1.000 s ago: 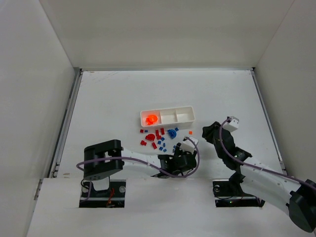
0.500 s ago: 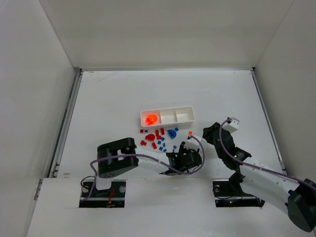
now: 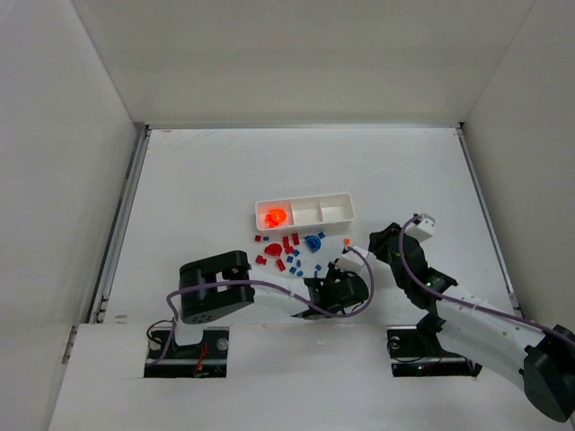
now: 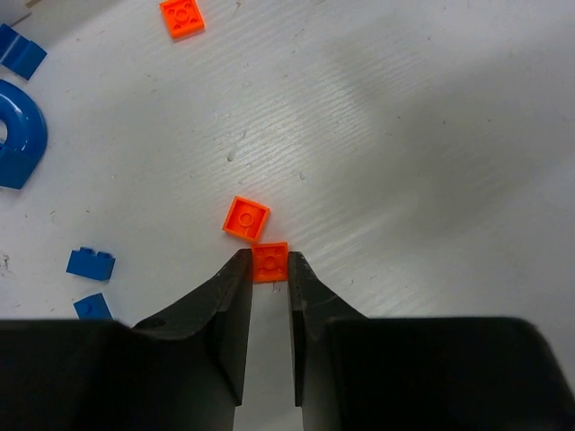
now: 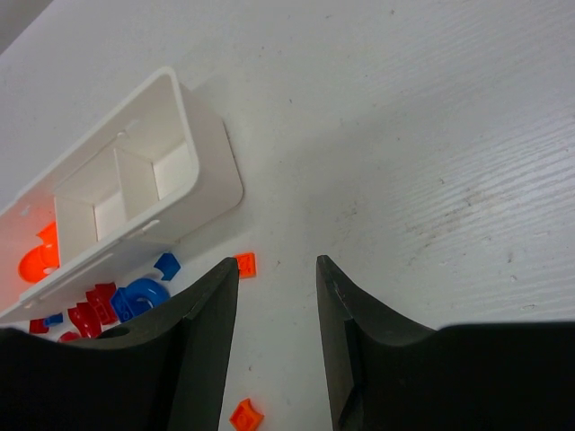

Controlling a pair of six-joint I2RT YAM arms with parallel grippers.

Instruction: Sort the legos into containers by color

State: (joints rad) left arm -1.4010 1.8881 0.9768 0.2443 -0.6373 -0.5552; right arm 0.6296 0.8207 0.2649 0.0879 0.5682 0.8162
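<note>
Red, blue and orange legos (image 3: 289, 250) lie scattered just in front of the white three-compartment tray (image 3: 334, 218). Its left compartment holds a round orange piece (image 3: 274, 216); the other two look empty. My left gripper (image 4: 269, 260) is shut on a small orange lego (image 4: 269, 263) at its fingertips, low at the table. A second orange lego (image 4: 246, 218) lies right beside it, and a third (image 4: 182, 16) lies farther off. My right gripper (image 5: 277, 269) is open and empty, with an orange lego (image 5: 245, 264) at its left fingertip.
A blue curved piece (image 4: 16, 136) and small blue bricks (image 4: 90, 262) lie left of my left gripper. The tray (image 5: 203, 199) is up and left of the right gripper. The two grippers are close together in the top view (image 3: 359, 256). White walls enclose the table.
My left arm has shifted a little to the right and down to the table. The right arm has barely moved.
</note>
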